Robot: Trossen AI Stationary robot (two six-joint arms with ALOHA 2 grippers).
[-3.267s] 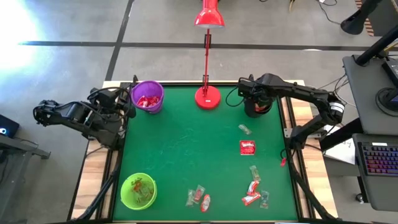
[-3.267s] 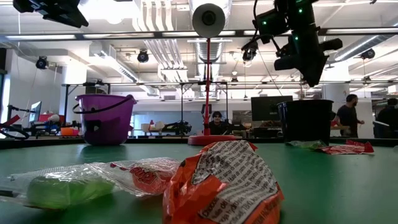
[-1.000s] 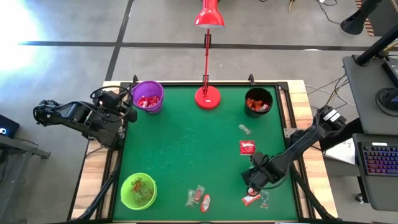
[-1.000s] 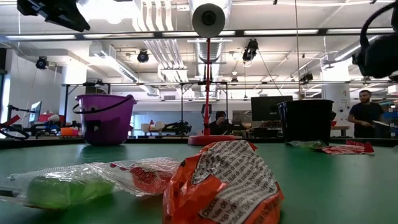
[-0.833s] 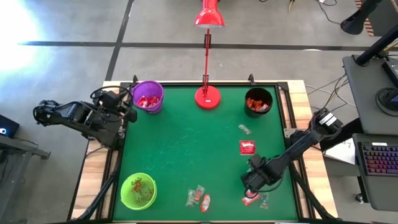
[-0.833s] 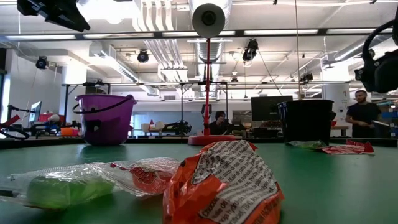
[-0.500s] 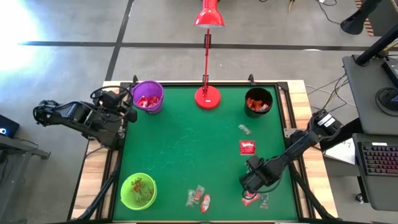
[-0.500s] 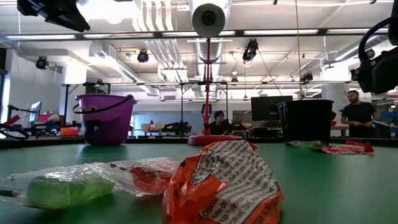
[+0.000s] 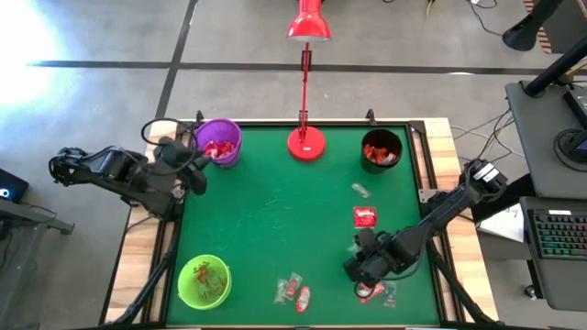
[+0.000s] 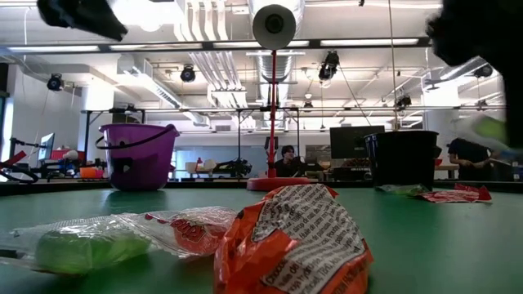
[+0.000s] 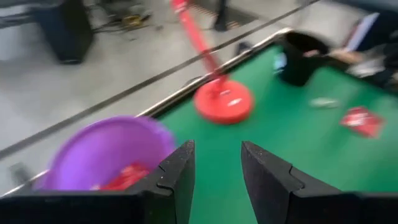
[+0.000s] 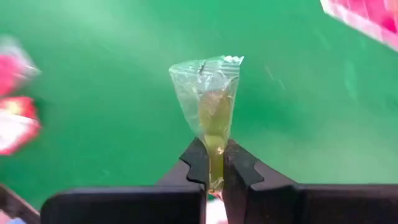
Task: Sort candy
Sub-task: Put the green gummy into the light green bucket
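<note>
My right gripper (image 9: 352, 268) hovers over the table's near right part, shut on a clear-wrapped green candy (image 12: 210, 102); the low view shows that candy (image 10: 492, 128) well above the table. More wrapped candies lie flat: a red packet (image 9: 365, 217), a clear one (image 9: 361, 191), a cluster (image 9: 292, 290) at the near edge, red ones (image 9: 371, 291) by my right gripper. My left gripper (image 11: 217, 180) is open and empty, at the table's far left beside the purple cup (image 9: 218, 142). My right gripper pinches the candy's clear wrapper between its two fingertips (image 12: 198, 158), at one narrow end (image 12: 213, 149). The wider crimped end (image 12: 205, 65) sticks out past the fingers. The candy is lifted clear of the table.
A purple cup with red candies stands at the far left, a black cup (image 9: 382, 149) with orange-red candies at the far right, a green cup (image 9: 204, 280) at the near left. A red lamp base (image 9: 306, 144) sits at the far edge, middle. Bare green mat (image 9: 275, 215) fills the centre.
My right gripper has moved far toward the table's near edge and come down, and now holds the green candy up off the mat. My left gripper has shifted slightly to the right, toward the purple cup.
</note>
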